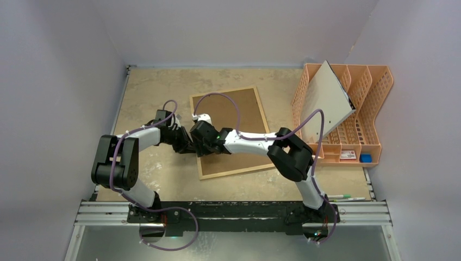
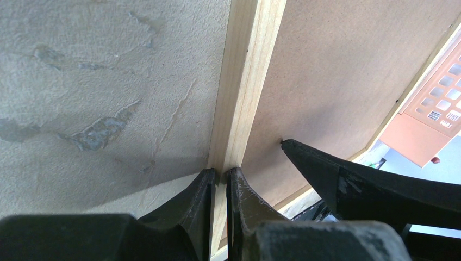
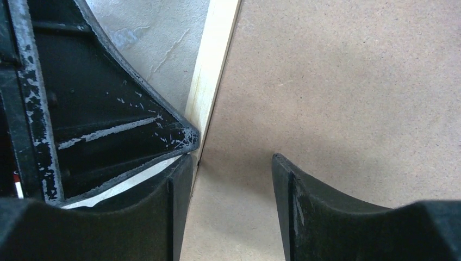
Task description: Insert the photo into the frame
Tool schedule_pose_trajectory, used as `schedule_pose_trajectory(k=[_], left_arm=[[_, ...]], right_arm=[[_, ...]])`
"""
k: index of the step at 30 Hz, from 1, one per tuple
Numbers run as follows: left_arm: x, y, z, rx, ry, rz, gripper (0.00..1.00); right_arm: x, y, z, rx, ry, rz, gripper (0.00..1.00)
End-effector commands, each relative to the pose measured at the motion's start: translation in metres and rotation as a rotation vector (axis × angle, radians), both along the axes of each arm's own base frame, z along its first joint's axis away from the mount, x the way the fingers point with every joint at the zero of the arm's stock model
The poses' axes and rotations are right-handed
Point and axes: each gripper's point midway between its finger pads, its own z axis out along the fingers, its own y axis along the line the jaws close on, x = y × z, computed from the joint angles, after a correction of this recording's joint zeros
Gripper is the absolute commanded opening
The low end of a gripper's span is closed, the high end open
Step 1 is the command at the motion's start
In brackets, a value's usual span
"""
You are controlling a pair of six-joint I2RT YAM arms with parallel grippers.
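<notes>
The frame (image 1: 242,109) lies back-up on the table, its brown fibreboard back facing up inside the light-wood rails. My left gripper (image 1: 186,145) is shut on the frame's left rail (image 2: 239,109); its jaws pinch the wood (image 2: 220,173). My right gripper (image 1: 200,142) is open just above the fibreboard (image 3: 337,81) next to that same rail, its jaws wide apart (image 3: 234,157) with nothing between them. One right finger (image 2: 348,182) shows in the left wrist view. The photo is out of view.
An orange plastic file rack (image 1: 375,109) stands at the back right with a grey-white board (image 1: 326,100) leaning in it. Small items sit in its front tray (image 1: 353,155). Pens (image 1: 345,197) lie near the right arm's base. Grey walls close in at the left, right and back.
</notes>
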Motion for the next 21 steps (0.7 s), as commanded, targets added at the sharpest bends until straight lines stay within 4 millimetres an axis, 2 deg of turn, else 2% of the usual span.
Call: schedule_pose_trajectory(k=[1, 8, 15, 21], left_arm=[[-0.034, 0.039, -0.047, 0.228, 0.145, 0.023, 0.07], [-0.035, 0.039, -0.047, 0.228, 0.149, 0.024, 0.07], [-0.035, 0.039, -0.047, 0.23, 0.147, 0.024, 0.07], [-0.035, 0.039, -0.047, 0.23, 0.15, 0.023, 0.07]], right_arm=[[-0.028, -0.04, -0.042, -0.155, 0.091, 0.019, 0.57], [-0.018, -0.038, -0.016, -0.114, 0.026, 0.028, 0.59], [-0.018, -0.03, -0.024, -0.106, 0.044, 0.034, 0.58], [-0.014, -0.031, -0.035, -0.145, 0.042, 0.021, 0.56]])
